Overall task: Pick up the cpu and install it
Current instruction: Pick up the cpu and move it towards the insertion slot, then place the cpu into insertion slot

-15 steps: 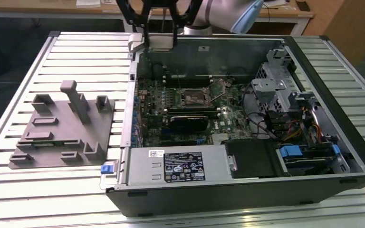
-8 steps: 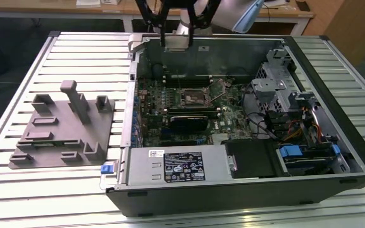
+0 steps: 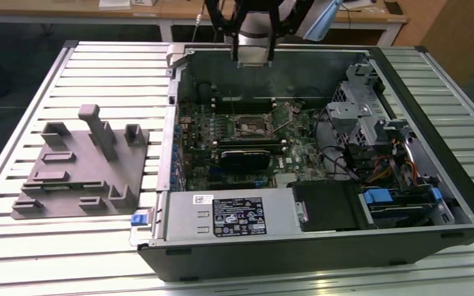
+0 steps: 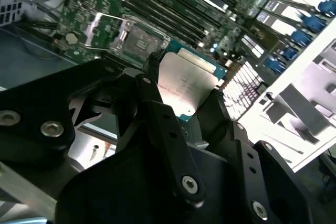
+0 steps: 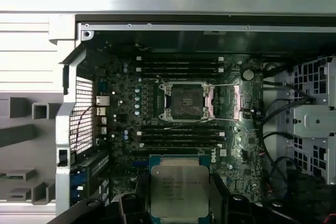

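The cpu (image 5: 178,188) is a small square chip with a pale silver face on a green edge. My gripper (image 5: 179,205) is shut on it, a black finger (image 5: 227,204) on either side. In the second wrist view the cpu (image 4: 187,83) sits tilted between the fingers (image 4: 157,109) of the gripper (image 4: 184,98), above the motherboard. The open socket (image 5: 186,101) lies a short way off on the board, its metal frame (image 4: 105,28) lifted beside the socket (image 4: 139,38). In the exterior view the arm's wrist (image 3: 253,46) hangs over the far wall of the open computer case (image 3: 320,246), beyond the socket (image 3: 249,126).
Memory slots (image 5: 178,66) run on both sides of the socket. A black expansion card (image 3: 245,157) lies near the socket, and a power supply (image 3: 229,216) fills the case's front. Drive cages and cables (image 3: 377,135) crowd the exterior view's right. A grey tray with upright blocks (image 3: 81,166) sits left.
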Robot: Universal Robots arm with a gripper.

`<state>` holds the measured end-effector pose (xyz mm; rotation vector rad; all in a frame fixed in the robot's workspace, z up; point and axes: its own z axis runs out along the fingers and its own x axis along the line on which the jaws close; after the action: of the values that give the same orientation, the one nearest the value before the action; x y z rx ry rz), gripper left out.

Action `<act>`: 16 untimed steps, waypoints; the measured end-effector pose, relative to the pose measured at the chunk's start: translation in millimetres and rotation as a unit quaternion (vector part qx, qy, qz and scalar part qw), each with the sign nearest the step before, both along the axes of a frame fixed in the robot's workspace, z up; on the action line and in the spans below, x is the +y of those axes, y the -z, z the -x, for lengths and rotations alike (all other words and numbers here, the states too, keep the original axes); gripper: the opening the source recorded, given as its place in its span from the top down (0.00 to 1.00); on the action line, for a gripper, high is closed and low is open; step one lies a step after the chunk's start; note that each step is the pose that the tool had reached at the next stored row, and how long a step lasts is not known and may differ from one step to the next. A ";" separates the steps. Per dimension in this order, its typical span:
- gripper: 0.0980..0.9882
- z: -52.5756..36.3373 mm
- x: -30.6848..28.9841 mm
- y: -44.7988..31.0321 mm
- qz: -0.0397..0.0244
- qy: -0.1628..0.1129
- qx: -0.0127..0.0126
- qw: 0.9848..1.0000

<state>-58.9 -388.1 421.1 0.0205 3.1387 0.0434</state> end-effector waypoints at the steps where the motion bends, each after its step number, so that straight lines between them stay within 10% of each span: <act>1: 0.50 -4.1 0.1 0.2 0.000 0.000 0.000 1.000; 16: 0.50 -13.4 0.2 1.4 0.002 0.056 0.000 0.998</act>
<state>-45.5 -387.9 419.6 0.1970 3.1308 0.0360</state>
